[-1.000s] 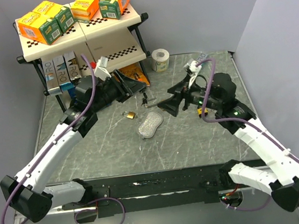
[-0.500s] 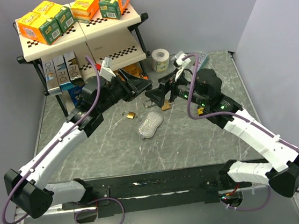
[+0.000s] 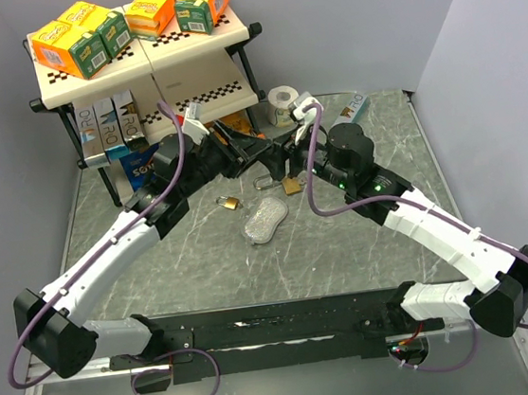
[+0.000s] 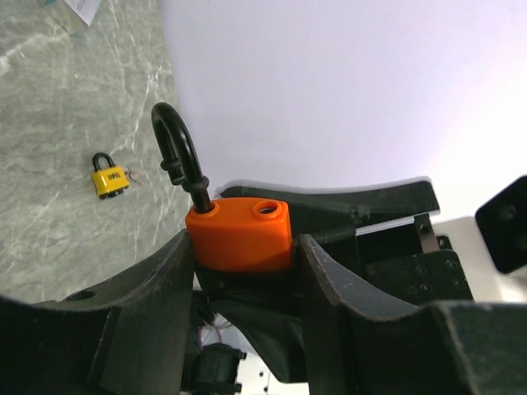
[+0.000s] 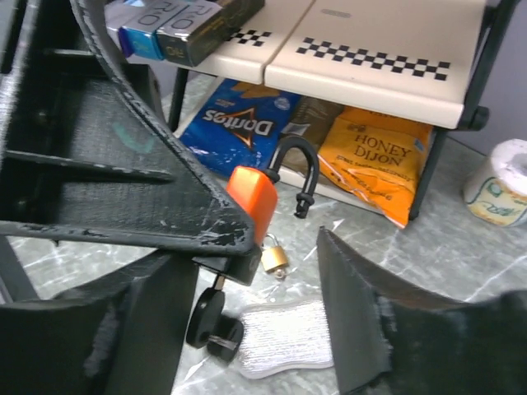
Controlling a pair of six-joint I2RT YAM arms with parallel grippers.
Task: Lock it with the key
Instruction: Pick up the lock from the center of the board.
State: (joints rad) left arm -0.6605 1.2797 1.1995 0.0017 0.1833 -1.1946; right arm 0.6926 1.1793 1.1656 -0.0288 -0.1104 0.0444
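My left gripper [image 4: 243, 276] is shut on an orange padlock [image 4: 239, 234], and the lock's black shackle [image 4: 177, 148] stands open and swung to one side. In the right wrist view the same orange padlock [image 5: 254, 202] shows between the left gripper's black fingers. A black-headed key [image 5: 210, 317] sticks out of its underside. My right gripper [image 5: 247, 329] is open, with one finger on each side of the key and neither touching it. From above, the left gripper [image 3: 240, 153] and the right gripper [image 3: 274, 163] meet in front of the rack.
A small brass padlock [image 3: 230, 202] and a white textured pad [image 3: 266, 219] lie on the table below the grippers, with a yellow padlock [image 3: 291, 185] beside them. Close behind stands the shelf rack [image 3: 147, 53], holding boxes and snack bags. A toilet paper roll [image 3: 282, 100] is at the back.
My right arm has swung left, up to the left gripper, and its jaws have narrowed around the key. The left gripper has shifted slightly right with the orange padlock.
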